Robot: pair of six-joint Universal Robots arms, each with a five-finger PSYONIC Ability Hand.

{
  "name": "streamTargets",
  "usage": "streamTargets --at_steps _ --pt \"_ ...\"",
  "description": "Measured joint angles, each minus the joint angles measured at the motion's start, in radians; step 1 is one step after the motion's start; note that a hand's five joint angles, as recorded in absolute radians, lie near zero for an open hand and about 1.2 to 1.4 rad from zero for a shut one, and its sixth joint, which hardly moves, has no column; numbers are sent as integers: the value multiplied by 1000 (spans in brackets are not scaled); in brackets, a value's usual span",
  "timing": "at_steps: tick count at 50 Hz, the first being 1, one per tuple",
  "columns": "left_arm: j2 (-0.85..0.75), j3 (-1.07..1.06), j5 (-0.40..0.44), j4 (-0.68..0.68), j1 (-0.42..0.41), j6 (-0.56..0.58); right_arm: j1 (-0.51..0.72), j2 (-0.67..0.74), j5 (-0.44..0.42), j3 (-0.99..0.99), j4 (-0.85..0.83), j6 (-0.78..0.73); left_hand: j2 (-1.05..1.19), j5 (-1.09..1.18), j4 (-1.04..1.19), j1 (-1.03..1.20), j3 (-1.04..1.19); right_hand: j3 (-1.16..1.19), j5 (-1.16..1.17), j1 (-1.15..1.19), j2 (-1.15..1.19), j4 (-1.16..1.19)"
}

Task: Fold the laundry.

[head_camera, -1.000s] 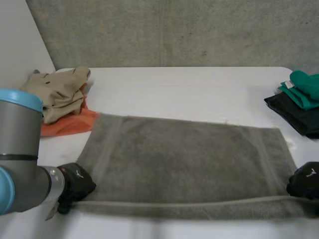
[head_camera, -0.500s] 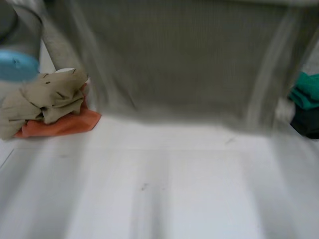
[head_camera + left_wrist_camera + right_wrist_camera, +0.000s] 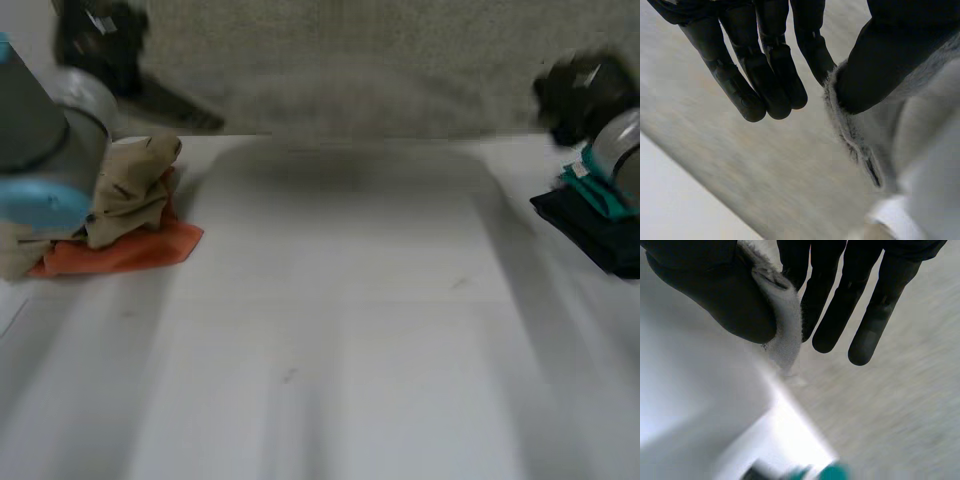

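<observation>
Grey terry towel (image 3: 847,125) hangs stretched above white worktop (image 3: 330,330), toward 12 o'clock. Left hand (image 3: 95,35) and right hand (image 3: 575,90) each pinch a corner, thumb against fingers (image 3: 765,75). Best to hold corners level and lower evenly.

White table (image 3: 330,350): smooth top, few small dark specks near middle.
</observation>
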Motion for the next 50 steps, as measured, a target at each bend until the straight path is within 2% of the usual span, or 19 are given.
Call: streamTargets --at_steps 5,11,16,17,20,25,29,33,41,42,50 --pt "-32 -158 25 -61 -15 9 7 72 15 51 109 -105 0 0 0 0 0 0 -1 0 0 0" --pt "-40 -304 20 -248 -31 54 -20 91 38 136 263 -207 0 0 0 0 0 0 0 0 0 0" --pt "14 -448 -2 -509 -58 153 -70 20 48 222 518 -329 0 0 0 0 0 0 0 0 0 0" --pt "14 -448 -2 -509 -58 153 -70 20 48 222 518 -329 0 0 0 0 0 0 0 0 0 0" --pt "82 -558 -20 -688 -91 249 -119 -50 48 289 721 -475 0 0 0 0 0 0 0 0 0 0" --pt "190 -661 -33 -767 -131 354 -182 -117 32 365 830 -663 0 0 0 0 0 0 0 0 0 0" --pt "238 -662 -48 -734 -151 390 -211 -130 10 388 801 -714 0 0 0 0 0 0 -1 0 0 0" --pt "223 -591 -69 -668 -156 391 -212 -112 -4 374 726 -668 0 0 0 0 0 0 0 0 0 0" --pt "19 -265 -132 -517 -129 334 -175 -21 -24 287 441 -445 0 0 0 0 0 0 0 0 0 0" --pt "-21 -205 -141 -504 -126 324 -165 4 -23 263 367 -393 0 0 0 0 0 0 0 0 0 0" --pt "-238 127 -178 -473 -119 298 -122 115 -1 159 127 -262 0 0 0 0 0 0 0 0 0 0"
